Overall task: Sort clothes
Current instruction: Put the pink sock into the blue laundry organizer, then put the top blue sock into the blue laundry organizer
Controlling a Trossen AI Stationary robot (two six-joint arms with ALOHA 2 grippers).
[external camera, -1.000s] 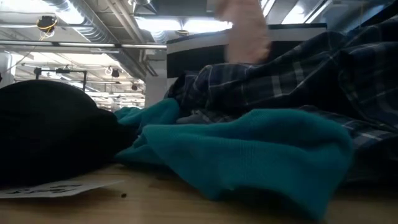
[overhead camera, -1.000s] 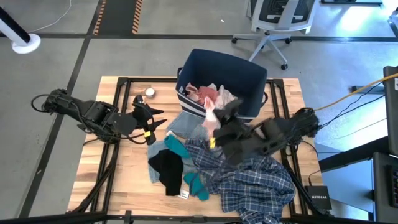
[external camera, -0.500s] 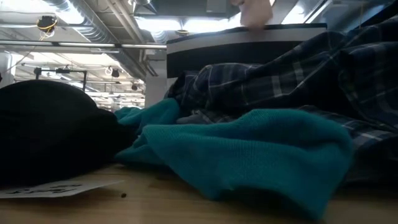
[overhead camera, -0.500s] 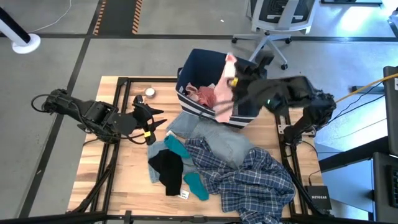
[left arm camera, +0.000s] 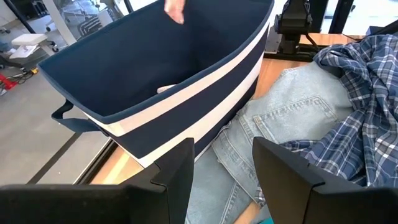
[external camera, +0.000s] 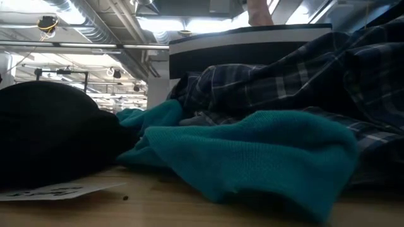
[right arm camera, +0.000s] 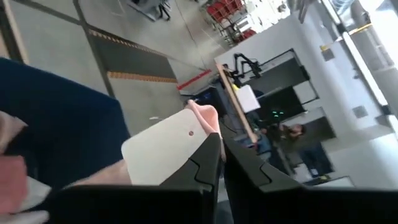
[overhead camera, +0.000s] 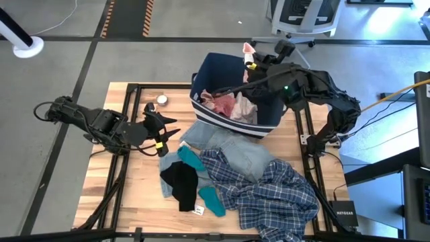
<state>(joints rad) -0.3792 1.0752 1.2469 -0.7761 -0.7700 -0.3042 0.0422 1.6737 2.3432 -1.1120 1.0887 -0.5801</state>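
Dangling from the clenched right gripper (overhead camera: 250, 64) over the far rim of the navy bin (overhead camera: 263, 82): a small pink garment (overhead camera: 248, 49), pinched at one corner together with its white tag (right arm camera: 163, 152), fingers (right arm camera: 208, 163) pressed flat on the cloth with no gap visible. Held high, above the middle of the bin's far rim, with more pink and white pieces (overhead camera: 225, 104) already heaped inside.

Risk, as a judgement: held so close to the far rim, liable to drop outside the bin onto the floor behind if let go here, or to snag and drape over the wall. Thin pinch near the tag too, so likely to slip early on any quick swing. Safer to bring it inward over the heap before letting go.

Outward from there: light blue denim (overhead camera: 232, 144) lying just near of the bin, partly tucked under its striped wall; plaid shirt (overhead camera: 269, 195) spread at the near right; teal pieces (overhead camera: 190, 158) and a black piece (overhead camera: 180, 181) to the left of it, all resting on the wooden table (overhead camera: 127, 195).

Waiting at the left side of the table, well apart from the pile: left gripper (overhead camera: 168, 131), fingers (left arm camera: 180, 171) parted and empty, pointed toward bin and denim.
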